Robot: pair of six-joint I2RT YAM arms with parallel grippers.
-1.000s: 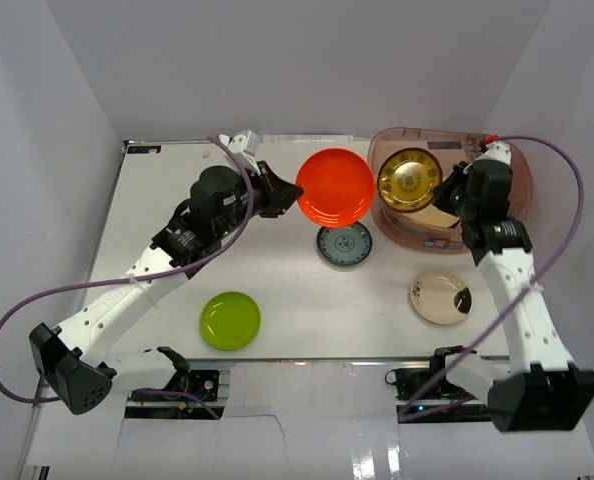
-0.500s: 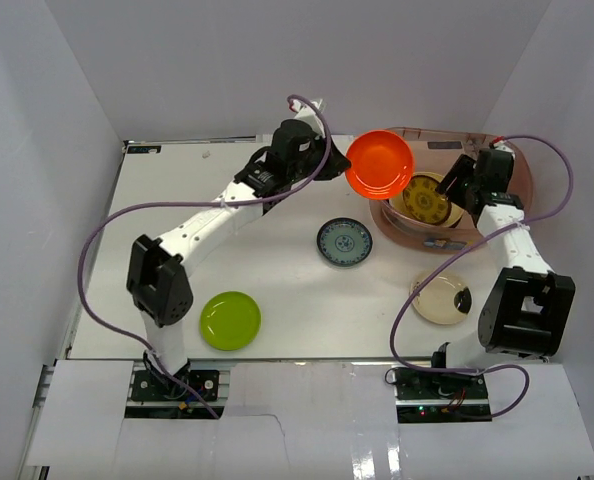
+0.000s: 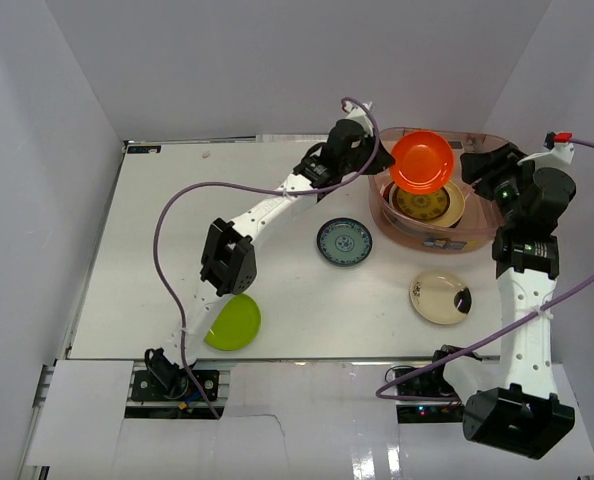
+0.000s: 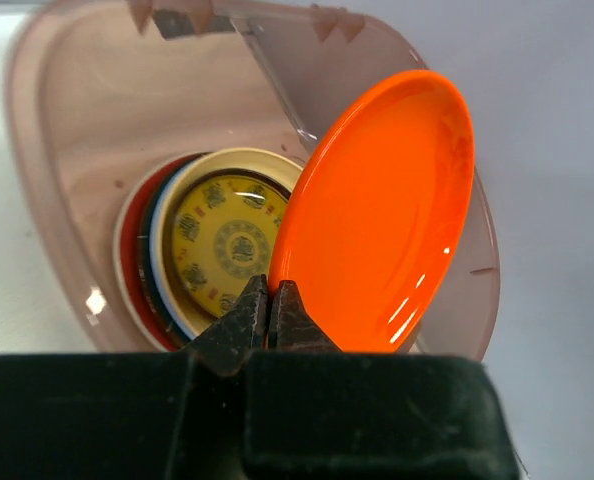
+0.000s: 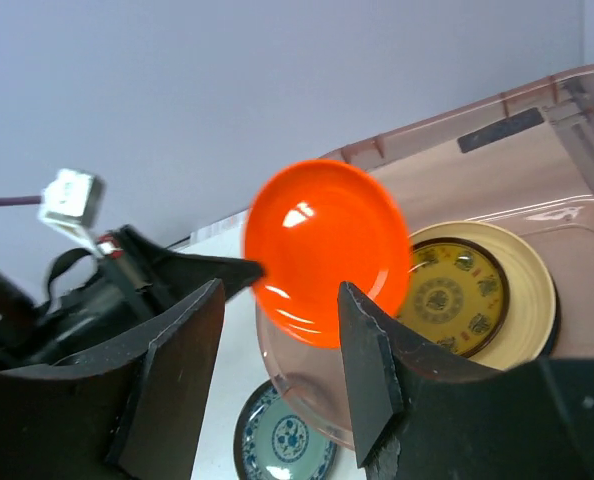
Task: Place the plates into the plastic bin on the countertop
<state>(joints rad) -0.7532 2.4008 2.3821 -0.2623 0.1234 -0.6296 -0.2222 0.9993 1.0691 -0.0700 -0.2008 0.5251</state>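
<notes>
My left gripper (image 3: 387, 166) is shut on the rim of the orange-red plate (image 3: 422, 160), which hangs tilted over the plastic bin (image 3: 477, 238). The left wrist view shows the black tips (image 4: 269, 300) pinching the orange-red plate (image 4: 387, 220) above the bin (image 4: 67, 150). A stack topped by a brown-and-yellow patterned plate (image 3: 422, 205) lies in the bin. My right gripper (image 3: 485, 172) hovers at the bin's right end, open with nothing in it (image 5: 280, 300). On the countertop (image 3: 277, 200) lie a blue-patterned plate (image 3: 344, 243), a cream plate (image 3: 440, 297) and a lime green plate (image 3: 232, 322).
Pale grey walls close in the countertop on three sides. A purple cable (image 3: 177, 210) loops from the left arm over the left half of the countertop. The left arm's elbow (image 3: 227, 262) stands over the lime green plate's edge.
My left arm has carried the orange-red plate rightward to above the bin. My right gripper has let go of the brown-and-yellow plate on the stack, opened and drawn back to the right.
</notes>
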